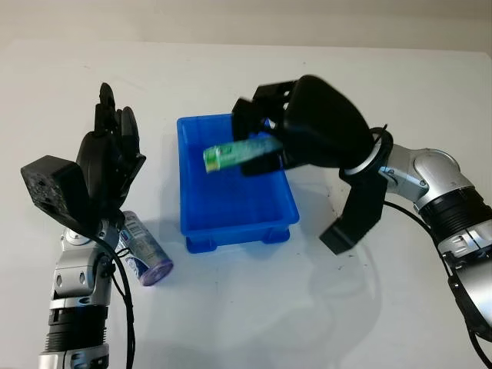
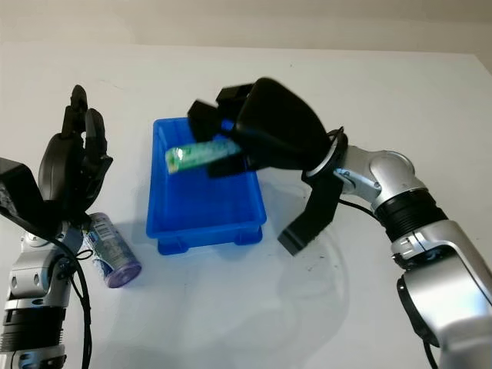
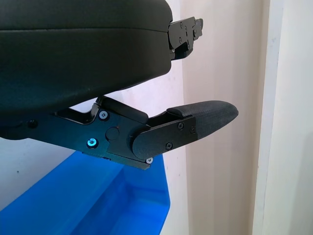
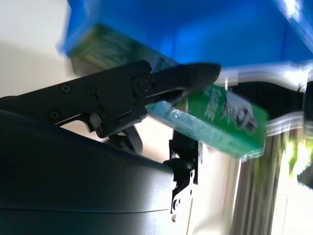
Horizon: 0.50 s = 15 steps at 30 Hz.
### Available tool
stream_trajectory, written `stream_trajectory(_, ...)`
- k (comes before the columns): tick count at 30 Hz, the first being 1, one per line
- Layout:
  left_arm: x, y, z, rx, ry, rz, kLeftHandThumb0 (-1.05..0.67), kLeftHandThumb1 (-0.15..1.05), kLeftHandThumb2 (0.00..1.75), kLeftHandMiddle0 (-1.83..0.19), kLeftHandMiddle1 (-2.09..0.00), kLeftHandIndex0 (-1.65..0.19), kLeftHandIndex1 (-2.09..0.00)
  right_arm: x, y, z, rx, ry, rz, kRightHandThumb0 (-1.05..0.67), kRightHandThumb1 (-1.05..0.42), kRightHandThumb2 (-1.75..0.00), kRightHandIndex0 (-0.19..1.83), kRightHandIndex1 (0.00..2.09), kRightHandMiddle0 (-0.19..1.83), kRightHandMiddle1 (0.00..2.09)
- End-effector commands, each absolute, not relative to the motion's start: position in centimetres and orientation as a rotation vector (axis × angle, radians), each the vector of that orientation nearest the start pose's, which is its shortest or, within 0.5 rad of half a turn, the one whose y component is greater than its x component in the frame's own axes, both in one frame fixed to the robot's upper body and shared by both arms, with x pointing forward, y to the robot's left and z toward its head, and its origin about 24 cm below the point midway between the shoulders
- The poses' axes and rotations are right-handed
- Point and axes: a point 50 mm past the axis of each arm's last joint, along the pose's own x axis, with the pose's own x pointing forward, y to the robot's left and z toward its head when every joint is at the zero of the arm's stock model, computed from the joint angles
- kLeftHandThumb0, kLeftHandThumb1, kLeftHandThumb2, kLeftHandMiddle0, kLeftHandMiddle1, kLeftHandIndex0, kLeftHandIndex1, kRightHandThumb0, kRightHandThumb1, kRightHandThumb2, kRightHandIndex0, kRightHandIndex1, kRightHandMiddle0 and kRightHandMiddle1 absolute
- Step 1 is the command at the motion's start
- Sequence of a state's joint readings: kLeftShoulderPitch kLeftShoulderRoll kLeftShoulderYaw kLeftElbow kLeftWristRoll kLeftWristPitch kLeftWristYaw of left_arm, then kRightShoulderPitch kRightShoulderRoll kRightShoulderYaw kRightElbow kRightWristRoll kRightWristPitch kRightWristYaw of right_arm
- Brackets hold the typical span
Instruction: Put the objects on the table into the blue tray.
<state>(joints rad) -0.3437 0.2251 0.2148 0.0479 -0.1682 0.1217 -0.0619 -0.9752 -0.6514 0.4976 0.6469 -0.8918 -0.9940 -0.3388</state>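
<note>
Above the blue tray (image 1: 196,219), right robot hand (image 1: 265,138) grips a green box (image 1: 240,153) (tilted)

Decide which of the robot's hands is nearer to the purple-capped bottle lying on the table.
Left. The left hand is raised, open, just above and beside the bottle. The right hand is over the blue tray, holding a green box.

Right hand (image 1: 265,138) reached in from the right, arm bent at elbow, fingers (image 4: 188,76) curled in a grasp. Left hand (image 1: 111,157) was open, raised upright at left.
</note>
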Motion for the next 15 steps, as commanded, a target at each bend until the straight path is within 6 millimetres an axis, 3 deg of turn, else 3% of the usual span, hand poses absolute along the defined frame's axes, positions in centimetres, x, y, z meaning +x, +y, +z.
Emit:
stream_trajectory(1,30.8,21.8,13.0,0.023,-0.212,0.079,-0.73,1.05,0.71,0.19,0.0,0.19,0.0,33.8,-13.1,20.6,-1.512,-1.091,0.718,-0.75,-1.05,-0.36,-0.08,0.44,-0.12,0.57)
stream_trajectory(3,30.8,21.8,13.0,0.025,-0.211,0.081,-0.73,1.05,0.71,0.19,0.0,0.19,0.0,33.6,-13.4,20.6,-1.56,-1.019,0.742,-0.81,-1.05,-0.33,-0.16,0.12,-0.17,0.27)
stream_trajectory(5,30.9,21.8,13.0,0.026,-0.211,0.082,-0.73,1.05,0.71,0.19,0.0,0.19,0.0,33.4,-13.5,20.7,-1.581,-0.981,0.746,-0.79,-1.05,-0.31,-0.19,0.03,-0.19,0.1)
stream_trajectory(10,30.9,21.7,13.0,0.016,-0.215,0.077,-0.74,1.05,0.72,0.19,0.0,0.19,0.0,33.0,-14.0,21.1,-1.636,-0.957,0.691,-0.59,-1.05,-0.23,-0.19,0.0,-0.18,0.06)
stream_trajectory(15,31.0,21.5,13.1,0.013,-0.214,0.074,-0.74,1.05,0.73,0.19,0.0,0.19,0.0,32.9,-14.6,21.6,-1.594,-0.948,0.623,-0.62,-1.05,-0.22,-0.19,0.0,-0.19,0.01)
